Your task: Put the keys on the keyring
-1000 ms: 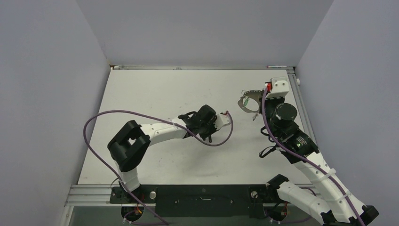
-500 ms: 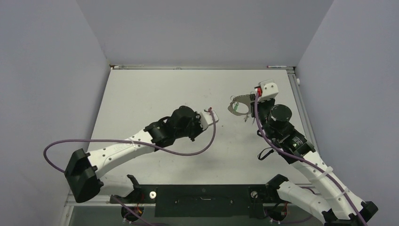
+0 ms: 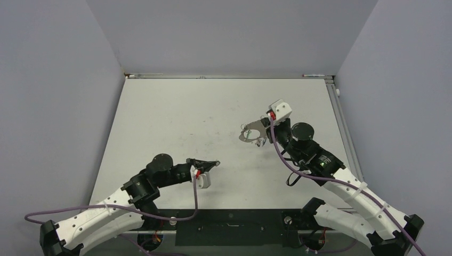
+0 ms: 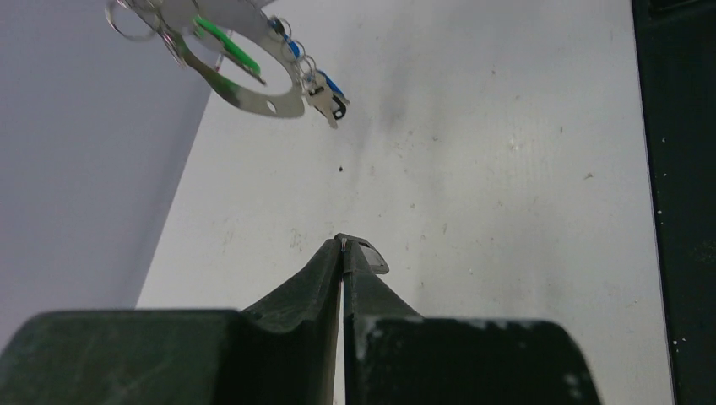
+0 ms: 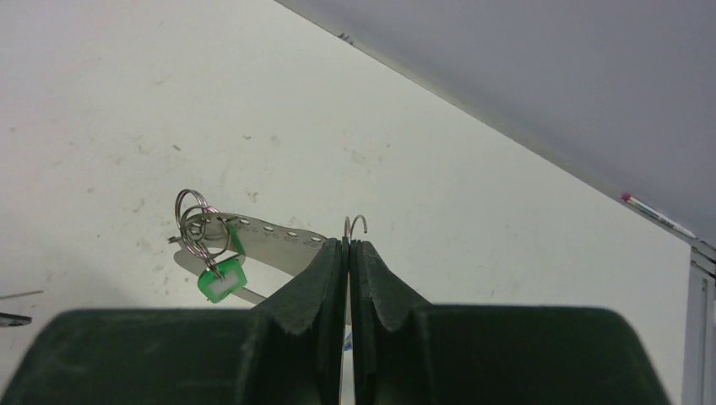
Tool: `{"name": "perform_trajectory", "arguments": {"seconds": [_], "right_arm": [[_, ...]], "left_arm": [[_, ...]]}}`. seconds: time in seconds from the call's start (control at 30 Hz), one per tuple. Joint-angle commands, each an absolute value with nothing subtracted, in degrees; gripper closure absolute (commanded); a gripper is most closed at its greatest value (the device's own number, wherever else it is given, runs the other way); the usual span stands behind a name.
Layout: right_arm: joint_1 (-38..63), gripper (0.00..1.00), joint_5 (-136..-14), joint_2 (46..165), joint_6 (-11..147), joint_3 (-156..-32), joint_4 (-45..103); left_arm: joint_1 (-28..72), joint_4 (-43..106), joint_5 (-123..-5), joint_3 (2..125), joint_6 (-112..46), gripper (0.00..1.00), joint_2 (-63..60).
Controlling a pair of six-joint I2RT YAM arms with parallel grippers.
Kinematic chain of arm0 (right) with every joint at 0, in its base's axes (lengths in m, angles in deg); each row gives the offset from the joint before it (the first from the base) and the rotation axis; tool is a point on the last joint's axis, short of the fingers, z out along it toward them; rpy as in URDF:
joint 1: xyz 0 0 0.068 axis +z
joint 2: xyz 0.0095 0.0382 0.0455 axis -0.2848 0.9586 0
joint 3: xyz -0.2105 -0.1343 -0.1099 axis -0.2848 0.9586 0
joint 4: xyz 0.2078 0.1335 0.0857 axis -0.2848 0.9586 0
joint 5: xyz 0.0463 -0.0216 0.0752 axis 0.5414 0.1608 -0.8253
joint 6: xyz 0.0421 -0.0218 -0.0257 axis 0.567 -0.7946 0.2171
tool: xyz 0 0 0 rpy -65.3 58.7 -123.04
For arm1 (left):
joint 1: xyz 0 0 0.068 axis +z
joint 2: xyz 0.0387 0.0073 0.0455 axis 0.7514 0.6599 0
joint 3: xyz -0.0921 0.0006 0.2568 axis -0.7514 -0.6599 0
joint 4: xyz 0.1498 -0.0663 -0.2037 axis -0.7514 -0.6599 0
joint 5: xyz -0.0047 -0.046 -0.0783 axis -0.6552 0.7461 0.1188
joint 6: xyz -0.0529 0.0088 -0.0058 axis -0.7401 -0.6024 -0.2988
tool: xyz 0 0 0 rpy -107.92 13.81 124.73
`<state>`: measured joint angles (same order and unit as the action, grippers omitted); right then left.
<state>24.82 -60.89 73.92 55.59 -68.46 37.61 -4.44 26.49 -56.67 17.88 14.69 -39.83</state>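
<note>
Your right gripper (image 5: 348,245) is pinched tight on the keyring (image 5: 270,239), a flat grey metal band dotted with holes, gripping it at the near edge of the loop. From the top camera the keyring sits right of centre over the table (image 3: 176,117), and from the left wrist it looks lifted clear of the surface. A green key (image 5: 221,283) dangles off the band's left end on small split rings (image 5: 197,221). The left wrist view catches 2 blue keys (image 4: 332,84) hanging lower on the loop, with a silver blade showing beneath them. Your left gripper (image 4: 344,246) is up above the middle of the table, well apart from the keyring, its fingers pressed together. You can't tell whether anything is caught between them.
</note>
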Motion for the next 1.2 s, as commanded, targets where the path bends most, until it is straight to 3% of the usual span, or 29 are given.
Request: {"name": "perform_trajectory", "arguments": {"seconds": [0.0,0.17,0.37,0.57,0.83,1.17], "right_arm": [[26.95,0.95,-65.33,73.47,54.23,-67.66,32.22],[28.29,0.95,-61.93,73.52,54.72,-66.50,32.24],[28.28,0.95,-51.70,74.41,56.00,-65.98,32.82],[28.28,0.95,-49.80,72.96,56.00,-64.63,32.58],[28.28,0.95,-47.04,70.22,57.05,-63.74,32.23],[28.28,0.95,-46.28,69.13,57.71,-64.03,33.39]], "left_arm": [[-2.32,33.09,-45.98,17.87,16.88,1.00,-43.90],[-1.71,37.00,-49.20,15.67,14.90,1.00,-41.45],[-1.61,42.54,-57.31,17.99,12.23,1.00,-27.37],[-2.44,38.44,-71.38,25.23,18.85,1.00,-11.83],[-6.13,38.10,-82.29,26.56,25.11,1.00,-2.17],[-8.68,30.46,-75.46,32.29,19.08,0.99,6.41]]}}
